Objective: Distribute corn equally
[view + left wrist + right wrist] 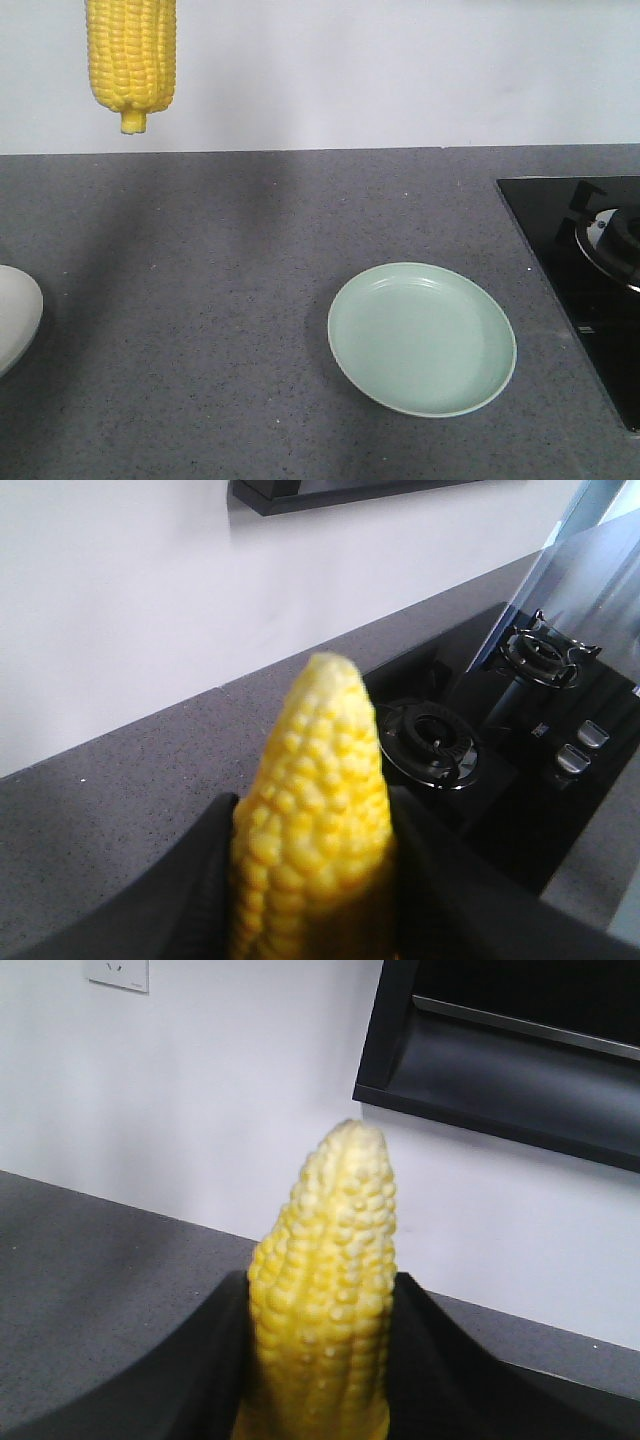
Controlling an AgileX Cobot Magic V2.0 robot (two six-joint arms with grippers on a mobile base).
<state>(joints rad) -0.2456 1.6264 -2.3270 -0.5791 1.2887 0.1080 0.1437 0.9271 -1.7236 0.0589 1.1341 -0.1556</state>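
A: In the left wrist view, the left gripper (310,880) is seen closed around a cob of corn (315,820), its pointed end sticking out past the dark fingers (205,880). In the right wrist view, the right gripper (320,1360) is likewise clamped on a second cob (325,1290)

B: And in the front view?

A: 1 cob (131,55) is seen hanging stem down, high above the grey counter (200,300); its gripper is cut off by the frame. The green plate (422,338) lies bare, and a white dish (15,315) shows at the left edge

B: What is judged to be the risk?

A: If a cob is released from such height, it may be bounced or rolled off a shallow plate, possibly toward the stove (590,270). Both cobs could also be set on 1 plate, so the split would be uneven
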